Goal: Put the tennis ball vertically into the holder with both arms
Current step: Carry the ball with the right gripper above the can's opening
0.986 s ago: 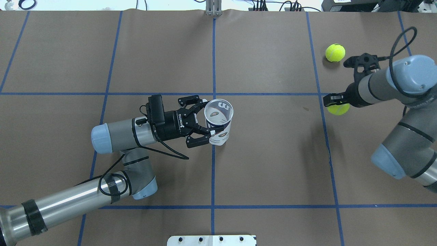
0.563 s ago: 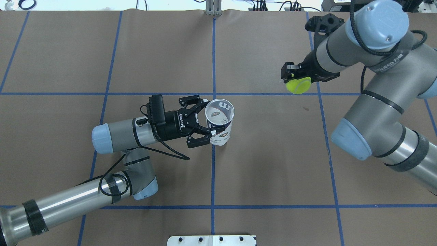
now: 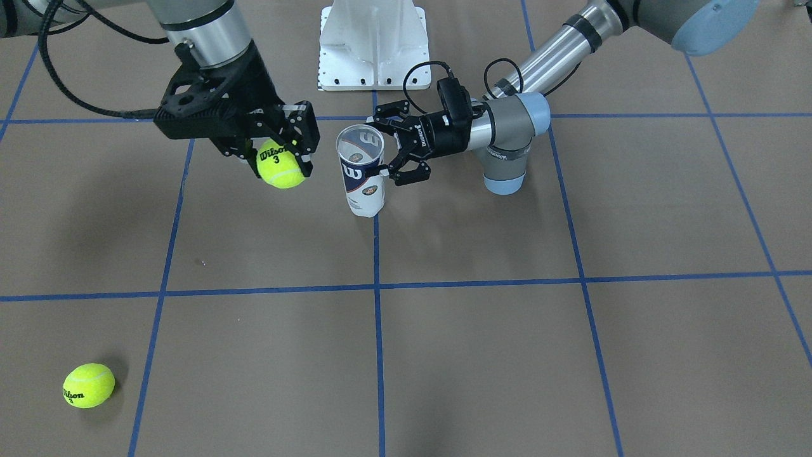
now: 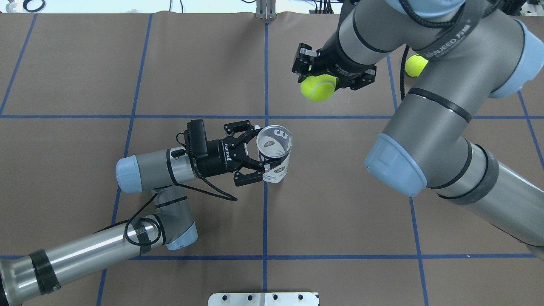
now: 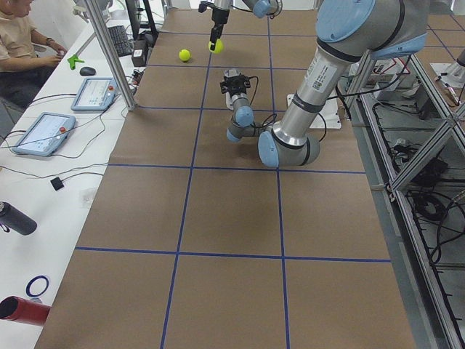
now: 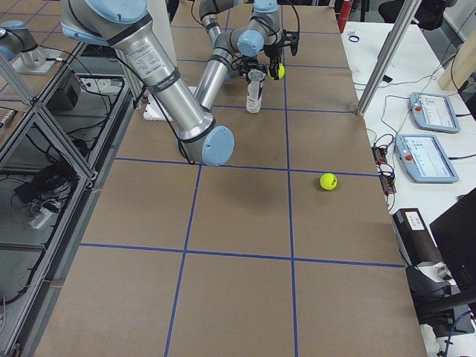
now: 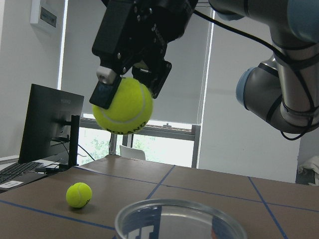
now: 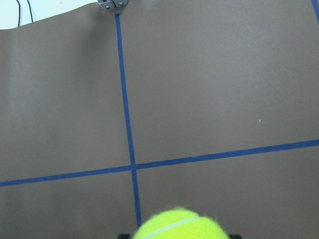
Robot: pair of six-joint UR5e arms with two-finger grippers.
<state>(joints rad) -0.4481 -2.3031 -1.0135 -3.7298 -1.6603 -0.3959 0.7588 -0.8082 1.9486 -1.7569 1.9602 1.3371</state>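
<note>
Right gripper (image 4: 330,77) is clamping 1 tennis ball (image 4: 316,88), hanging high and off to the far-right of the holder (image 4: 276,154). Left gripper (image 4: 260,149) is pinching the holder upright, mouth facing up, so the ball needs centering.

Brown-paper-covered tabletop (image 4: 340,204), gridded with blue tape lines (image 4: 264,212). A clear holder (image 3: 363,181) stands upright on the centre line. A white pedestal base (image 3: 373,44) sits at the robot's edge, and a loose tennis ball (image 3: 89,385) lies well apart, far out on the robot's right.
</note>
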